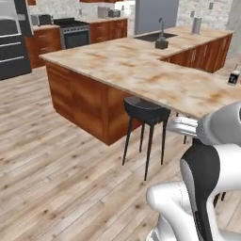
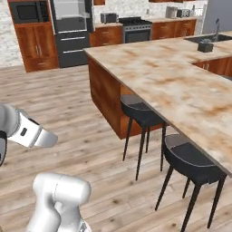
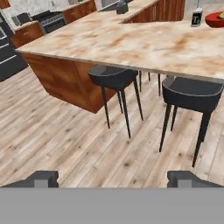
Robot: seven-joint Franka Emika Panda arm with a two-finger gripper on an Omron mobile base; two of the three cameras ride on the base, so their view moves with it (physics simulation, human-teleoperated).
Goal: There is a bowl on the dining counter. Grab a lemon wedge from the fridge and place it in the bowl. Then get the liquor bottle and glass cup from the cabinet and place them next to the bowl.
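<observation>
Jaws open, empty, over floor; bottle [image 3: 196,16] beside bowl [image 3: 215,19] on tabletop [image 3: 131,41]; I judge cup remains.

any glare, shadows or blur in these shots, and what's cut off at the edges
Left base view: flat, even light, no glare on the counter; the bottle is just inside the right edge and soft. Right base view: the stools cast no clear floor shadows; far appliances look coarse. Hand view: the red bowl is clipped at the top right corner, and the gripper fingertips look blocky.
</observation>
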